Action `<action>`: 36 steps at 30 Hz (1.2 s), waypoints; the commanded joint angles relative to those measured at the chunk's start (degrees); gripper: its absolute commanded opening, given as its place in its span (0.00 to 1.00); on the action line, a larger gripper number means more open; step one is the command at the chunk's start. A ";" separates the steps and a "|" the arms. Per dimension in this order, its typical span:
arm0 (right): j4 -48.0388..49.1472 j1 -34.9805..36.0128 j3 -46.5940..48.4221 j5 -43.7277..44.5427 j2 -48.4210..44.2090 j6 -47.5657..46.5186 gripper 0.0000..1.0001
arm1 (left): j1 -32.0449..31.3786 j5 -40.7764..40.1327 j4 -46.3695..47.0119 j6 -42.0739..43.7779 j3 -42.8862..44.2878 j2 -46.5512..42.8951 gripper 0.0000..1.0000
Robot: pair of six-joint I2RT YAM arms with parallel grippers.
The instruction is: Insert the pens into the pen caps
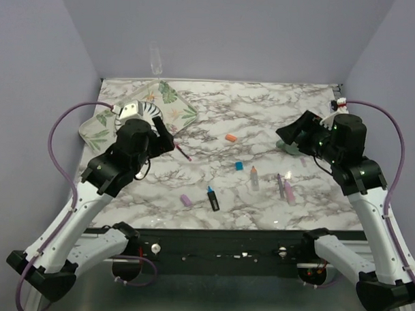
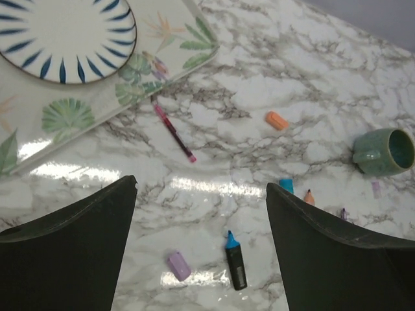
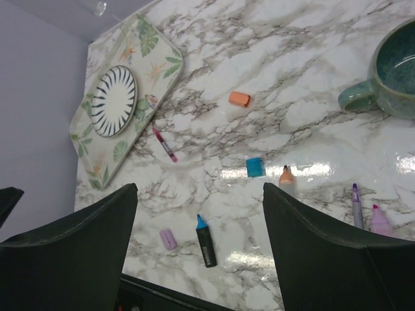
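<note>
**Scattered, uncapped, untouched**

Showed a marble table [image 1: 263, 110] boxed in by lilac walls [image 1: 266, 35] at the back and both sides, with a black rail [image 1: 225, 241] along the near edge. Showed a leaf-print tray [image 1: 175, 103] in the far left corner, a striped plate [image 2: 65, 39] on it, and a teal mug [image 2: 382, 152] toward the right side.

Found the left gripper [image 2: 201, 184] above the tray's near corner, fingers spread wide, nothing between them. Found the right gripper [image 3: 200, 188] just as wide and holding nothing, hanging over the mug's side of the table.

Found the red pen [image 2: 174, 133] just off the tray's edge, and the orange cap [image 1: 230, 137] alone at mid-table. Found the blue cap [image 1: 239, 167] just beside the grey marker [image 1: 254, 177], with the purple pen [image 1: 280, 182] and pink marker [image 1: 288, 191] side by side further right. Found the black marker [image 1: 213, 199] and purple cap [image 1: 186, 200] near each other, closest to the rail.

Saw every pen and cap lying flat, well apart from both grippers. Showed bare marble from the orange cap back to the far wall.
</note>
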 commanded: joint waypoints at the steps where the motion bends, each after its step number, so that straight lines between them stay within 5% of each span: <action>1: -2.20 0.04 -1.83 0.55 1.25 1.95 0.83 | -0.09 10.93 -6.27 -10.72 -6.26 3.75 0.87; 4: -3.16 0.13 -4.12 0.10 1.87 1.87 0.77 | -0.70 19.30 0.49 -15.98 -13.19 6.91 0.75; 7: -5.27 0.22 -5.44 1.77 2.31 1.87 0.75 | -5.87 18.21 4.99 -19.59 -15.51 10.86 0.73; 12: -6.16 0.22 -6.67 2.91 -0.40 0.99 0.75 | -14.41 9.41 2.36 -22.58 -10.68 21.05 0.66; 21: -5.36 0.22 -6.76 3.36 -3.75 0.90 0.76 | -22.68 9.49 1.91 -25.40 -4.18 36.00 0.59; 26: -5.10 0.22 -7.20 3.62 -4.89 0.29 0.76 | -23.82 14.41 2.88 -25.05 -1.72 44.60 0.45; 36: -5.28 0.22 -7.99 5.46 -7.44 -1.30 0.77 | -27.95 10.55 -1.34 -25.66 1.80 49.02 0.53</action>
